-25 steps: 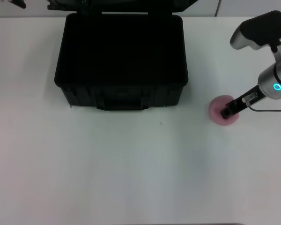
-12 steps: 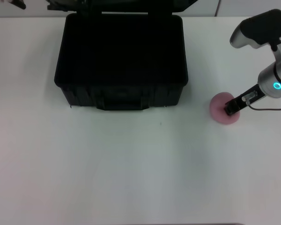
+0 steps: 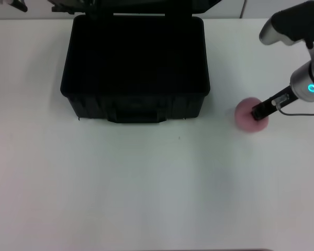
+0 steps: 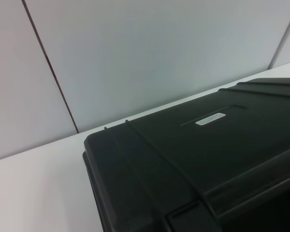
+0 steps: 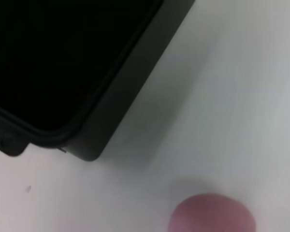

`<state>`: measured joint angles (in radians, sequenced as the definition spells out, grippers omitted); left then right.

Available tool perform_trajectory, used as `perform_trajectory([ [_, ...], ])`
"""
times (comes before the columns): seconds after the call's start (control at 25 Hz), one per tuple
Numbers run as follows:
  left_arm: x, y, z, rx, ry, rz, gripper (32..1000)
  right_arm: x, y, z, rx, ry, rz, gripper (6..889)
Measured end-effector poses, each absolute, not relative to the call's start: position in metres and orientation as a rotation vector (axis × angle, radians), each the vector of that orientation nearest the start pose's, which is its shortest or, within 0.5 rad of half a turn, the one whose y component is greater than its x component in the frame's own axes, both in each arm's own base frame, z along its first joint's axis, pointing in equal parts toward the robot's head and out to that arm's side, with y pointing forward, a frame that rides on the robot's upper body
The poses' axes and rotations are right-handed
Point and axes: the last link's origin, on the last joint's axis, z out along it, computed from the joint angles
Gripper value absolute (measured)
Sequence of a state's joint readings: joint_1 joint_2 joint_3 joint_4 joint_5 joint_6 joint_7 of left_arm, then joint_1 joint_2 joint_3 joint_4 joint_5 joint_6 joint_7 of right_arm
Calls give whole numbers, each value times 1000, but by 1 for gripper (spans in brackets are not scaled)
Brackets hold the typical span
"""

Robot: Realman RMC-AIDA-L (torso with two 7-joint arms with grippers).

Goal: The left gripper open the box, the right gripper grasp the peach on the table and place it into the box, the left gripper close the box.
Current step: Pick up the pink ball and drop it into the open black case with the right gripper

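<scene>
Black box (image 3: 134, 68) open at desk (image 3: 120, 188) left-centre, left gripper (image 3: 15, 4) unreadable at far corner; rightward, pink peach (image 3: 245, 116) under right gripper (image 3: 259, 112), clamp shut on it, apt to roll away if pinched off-centre.

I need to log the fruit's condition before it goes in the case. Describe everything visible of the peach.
The peach is a small, round, dusty-pink fruit with a matte, even-coloured skin; no stem or leaf shows. It is held just above the white table, to the right of the open black box and clear of it. The right claw is down on its right side, its black tip overlapping the fruit; the fingers are closed on it. The right wrist view shows only its rounded top.
</scene>
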<state>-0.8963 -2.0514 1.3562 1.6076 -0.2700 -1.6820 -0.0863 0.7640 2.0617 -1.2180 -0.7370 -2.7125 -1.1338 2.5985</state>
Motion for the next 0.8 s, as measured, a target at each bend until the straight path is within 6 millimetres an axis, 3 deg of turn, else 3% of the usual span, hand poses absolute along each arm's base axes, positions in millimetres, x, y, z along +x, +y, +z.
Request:
perform_trajectory([
  [0.8,-63,396,67,-2069,-1092,225,391,202,396,25,-2371,1064,-325,40],
])
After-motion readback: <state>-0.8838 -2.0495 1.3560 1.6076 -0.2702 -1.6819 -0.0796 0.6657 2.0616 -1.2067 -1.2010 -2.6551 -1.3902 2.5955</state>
